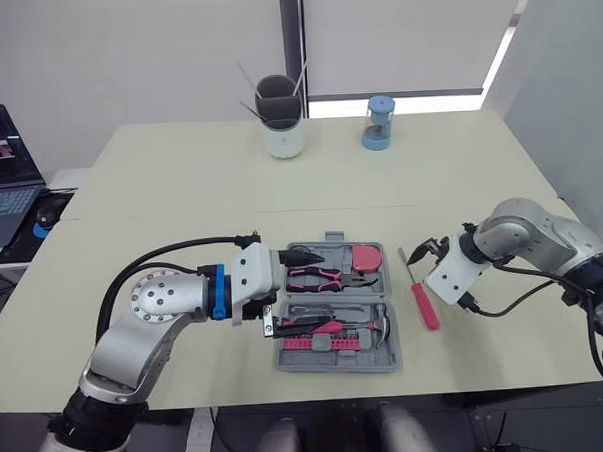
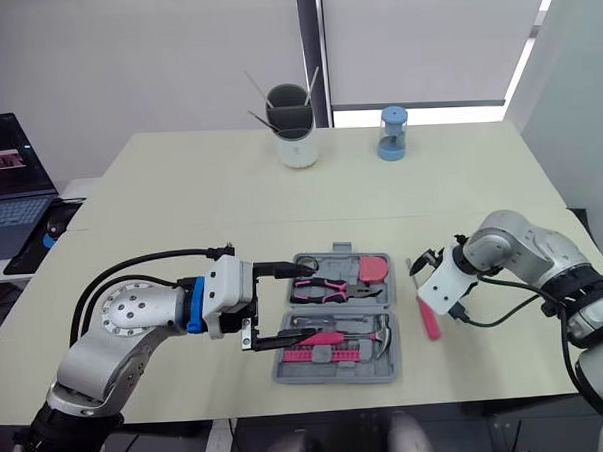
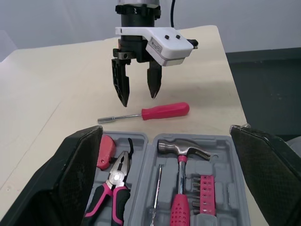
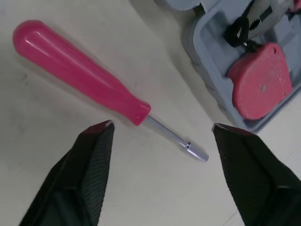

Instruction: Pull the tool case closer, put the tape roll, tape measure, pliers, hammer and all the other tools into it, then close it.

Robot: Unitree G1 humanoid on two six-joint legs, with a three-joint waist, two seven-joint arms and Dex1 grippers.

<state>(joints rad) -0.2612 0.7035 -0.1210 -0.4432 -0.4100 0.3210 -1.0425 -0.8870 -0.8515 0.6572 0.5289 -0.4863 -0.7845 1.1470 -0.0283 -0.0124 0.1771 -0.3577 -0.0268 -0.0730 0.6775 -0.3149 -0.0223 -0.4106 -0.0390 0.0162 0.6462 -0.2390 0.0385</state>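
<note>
Your right pincer [image 1: 420, 253] hangs just above the red screwdriver [image 1: 425, 306], fingers apart, one on each side of the thin metal shaft close to where it meets the handle. The screwdriver lies flat on the table [image 1: 180, 191], just beside the right edge of the open tool case [image 1: 338, 363] and not touching it. Your left pincer [image 1: 284, 292] is spread wide at the case's left edge and holds nothing. The pliers [image 1: 324, 277], hammer [image 1: 384, 320] and pink tape measure [image 1: 366, 255] already sit in their slots.

Watch the descent. The shaft is slim and lies flat on the table, so your fingertips will likely meet the surface before they close, and the round metal can roll or squirt out sideways. If you clamp the shaft rather than the handle, the heavier handle may swing down and twist in your grip. A knock could also slide the screwdriver against the case wall. Keep your left pincer steady, since a bump there could shift the case and unseat the tools. A screwdriver laid askew would probably stop the lid from closing.
</note>
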